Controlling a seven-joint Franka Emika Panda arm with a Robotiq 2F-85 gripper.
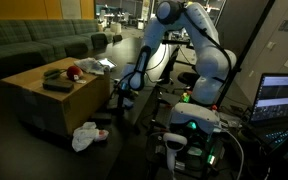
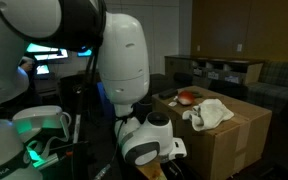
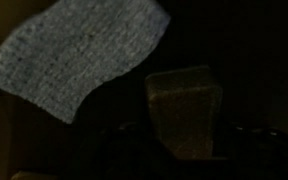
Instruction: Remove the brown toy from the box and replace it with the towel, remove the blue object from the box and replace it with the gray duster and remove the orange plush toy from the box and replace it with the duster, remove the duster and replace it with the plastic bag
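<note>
wrist view is too dark to tell whether the pincer (image 1: 121, 93), low beside the box (image 1: 34, 105), grips anything.

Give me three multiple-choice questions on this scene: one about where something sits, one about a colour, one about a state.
1. Where is the orange plush toy?
A. on the floor
B. on top of the box
C. on the sofa

2. What colour is the crumpled lump on the table top by the box?
A. white
B. blue
C. black

3. The screen is:
A. folded shut
B. dark
C. lit

Answers:
1. B, the toy sits on the box's tan top.
2. A, the lump shows pale against the dark table top.
3. C, the screen glows with images.
</note>
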